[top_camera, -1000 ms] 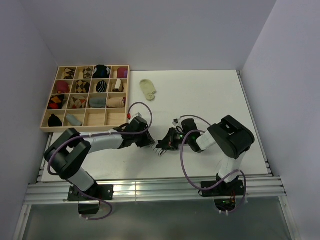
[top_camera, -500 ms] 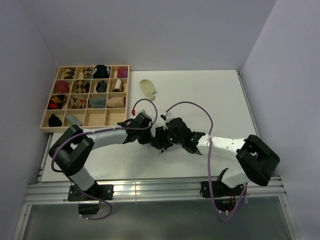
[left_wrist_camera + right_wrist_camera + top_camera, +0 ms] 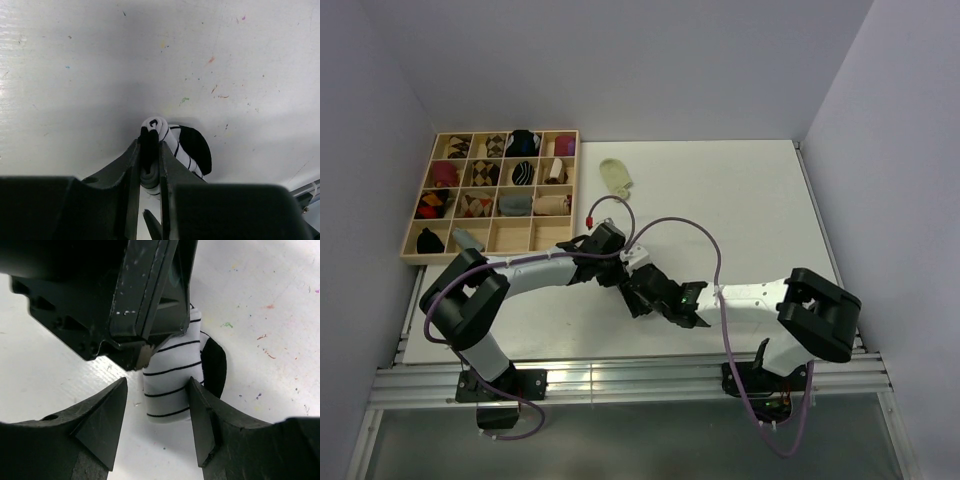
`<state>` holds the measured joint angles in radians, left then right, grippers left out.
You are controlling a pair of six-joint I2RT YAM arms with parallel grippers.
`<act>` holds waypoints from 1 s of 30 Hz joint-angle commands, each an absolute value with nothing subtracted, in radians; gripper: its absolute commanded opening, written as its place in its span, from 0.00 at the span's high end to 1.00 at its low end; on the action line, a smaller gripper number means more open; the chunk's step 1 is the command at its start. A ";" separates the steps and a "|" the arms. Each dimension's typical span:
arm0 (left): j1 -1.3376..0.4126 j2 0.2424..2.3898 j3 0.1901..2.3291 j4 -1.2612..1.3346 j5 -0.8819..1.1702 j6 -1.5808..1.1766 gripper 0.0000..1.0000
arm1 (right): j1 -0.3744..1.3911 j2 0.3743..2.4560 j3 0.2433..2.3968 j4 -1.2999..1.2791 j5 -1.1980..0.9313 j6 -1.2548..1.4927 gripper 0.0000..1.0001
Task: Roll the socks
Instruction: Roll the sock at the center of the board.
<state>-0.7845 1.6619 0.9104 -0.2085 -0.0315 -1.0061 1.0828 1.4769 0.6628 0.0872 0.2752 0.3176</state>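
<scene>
Your left gripper [image 3: 150, 149] is nearly closed and pinches the rolled end of the striped sock [image 3: 176, 144], likely so the roll cannot spring open. Your right gripper [image 3: 157, 385] is about half open; it straddles the roll and holds nothing. The roll sits on the counter well apart from the tray [image 3: 505, 133]. The yellow-green sock [image 3: 616, 178] lies flat just beside the tray.

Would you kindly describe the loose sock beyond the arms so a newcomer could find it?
Start at the wooden tray in the table's far left corner. Just right of its far end lies a pale yellow-green sock, unrolled and alone, unlike the rolled socks in the tray or the striped sock the left gripper pinches.
</scene>
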 commanded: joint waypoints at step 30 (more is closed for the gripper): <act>-0.713 1.273 0.713 -0.033 -0.152 -1.222 0.14 | 0.711 1.405 0.525 0.198 -0.306 0.460 1.00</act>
